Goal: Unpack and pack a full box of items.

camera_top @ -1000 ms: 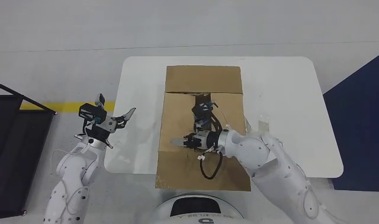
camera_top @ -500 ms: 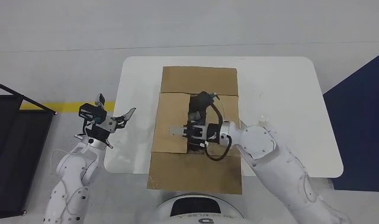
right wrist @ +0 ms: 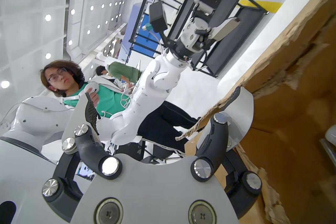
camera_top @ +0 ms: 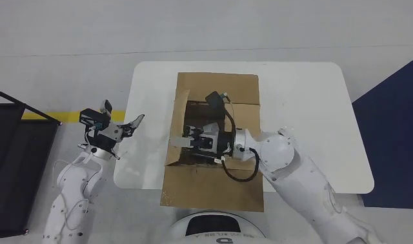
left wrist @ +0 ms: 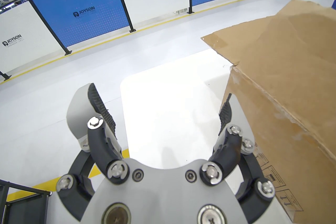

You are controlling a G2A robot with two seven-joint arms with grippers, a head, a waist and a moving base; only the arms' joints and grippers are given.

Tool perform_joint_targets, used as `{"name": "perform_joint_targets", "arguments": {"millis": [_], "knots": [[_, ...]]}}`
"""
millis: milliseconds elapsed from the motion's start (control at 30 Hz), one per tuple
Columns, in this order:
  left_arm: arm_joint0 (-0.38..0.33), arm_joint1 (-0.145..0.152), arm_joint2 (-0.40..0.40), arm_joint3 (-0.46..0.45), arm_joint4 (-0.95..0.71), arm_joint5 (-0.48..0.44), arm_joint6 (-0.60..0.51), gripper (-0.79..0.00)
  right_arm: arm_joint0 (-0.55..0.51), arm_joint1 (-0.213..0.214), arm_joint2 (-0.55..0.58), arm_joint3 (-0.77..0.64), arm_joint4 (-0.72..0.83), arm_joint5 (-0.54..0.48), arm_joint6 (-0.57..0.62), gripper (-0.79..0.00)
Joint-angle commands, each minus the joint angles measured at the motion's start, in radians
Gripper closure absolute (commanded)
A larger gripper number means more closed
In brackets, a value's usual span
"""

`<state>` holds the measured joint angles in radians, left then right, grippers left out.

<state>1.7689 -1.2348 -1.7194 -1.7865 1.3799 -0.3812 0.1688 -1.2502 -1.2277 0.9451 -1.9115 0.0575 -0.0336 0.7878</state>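
Our right hand [right wrist: 162, 104] is over the cardboard box [camera_top: 219, 89] with its fingers wide apart and clamped on nothing. One fingertip [right wrist: 237, 96] touches the torn edge of the box's left flap [camera_top: 181, 111], and that edge runs across the gap between the fingers. The flap stands raised along the box's left side, with its long axis running away from us. As we judge it, swinging it outward is the move in hand. The box sits in the middle of the bench [camera_top: 303, 102], and we cannot make out what is inside it. Our left hand [left wrist: 160, 109] hovers by the bench's left edge, fingers spread and empty, with the box off to its right. It is apart from the box, so the right hand is the nearer one.
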Motion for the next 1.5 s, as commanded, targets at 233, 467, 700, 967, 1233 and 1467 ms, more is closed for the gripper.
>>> {"name": "perform_joint_targets", "arguments": {"millis": [233, 467, 700, 967, 1233, 1467], "knots": [[0.036, 0.008, -0.13, -0.043, -0.117, -0.002, 0.011, -0.785, 0.279, -0.094, -0.261, 0.188, -0.076, 0.041, -0.154, -0.785], [0.078, 0.011, -0.186, -0.078, -0.137, -0.012, 0.026, -0.785, 0.414, -0.177, -0.42, 0.382, -0.059, 0.096, -0.142, -0.785], [0.082, 0.014, -0.194, -0.12, -0.109, -0.02, -0.006, -0.785, 0.353, -0.152, -0.318, 0.369, -0.038, 0.025, -0.139, -0.785], [0.076, 0.019, -0.117, -0.245, -0.057, -0.104, -0.104, -0.785, -0.097, -0.001, 0.186, 0.019, -0.065, -0.184, -0.081, -0.785], [0.0, 0.029, 0.126, -0.296, 0.117, -0.284, -0.283, -0.785, -0.527, 0.059, 0.655, -0.057, 0.122, -0.437, -0.074, -0.785], [-0.14, 0.021, 0.368, -0.204, 0.266, -0.291, -0.38, -0.785, -0.637, 0.07, 0.784, 0.087, 0.268, -0.522, -0.032, -0.785]]}}
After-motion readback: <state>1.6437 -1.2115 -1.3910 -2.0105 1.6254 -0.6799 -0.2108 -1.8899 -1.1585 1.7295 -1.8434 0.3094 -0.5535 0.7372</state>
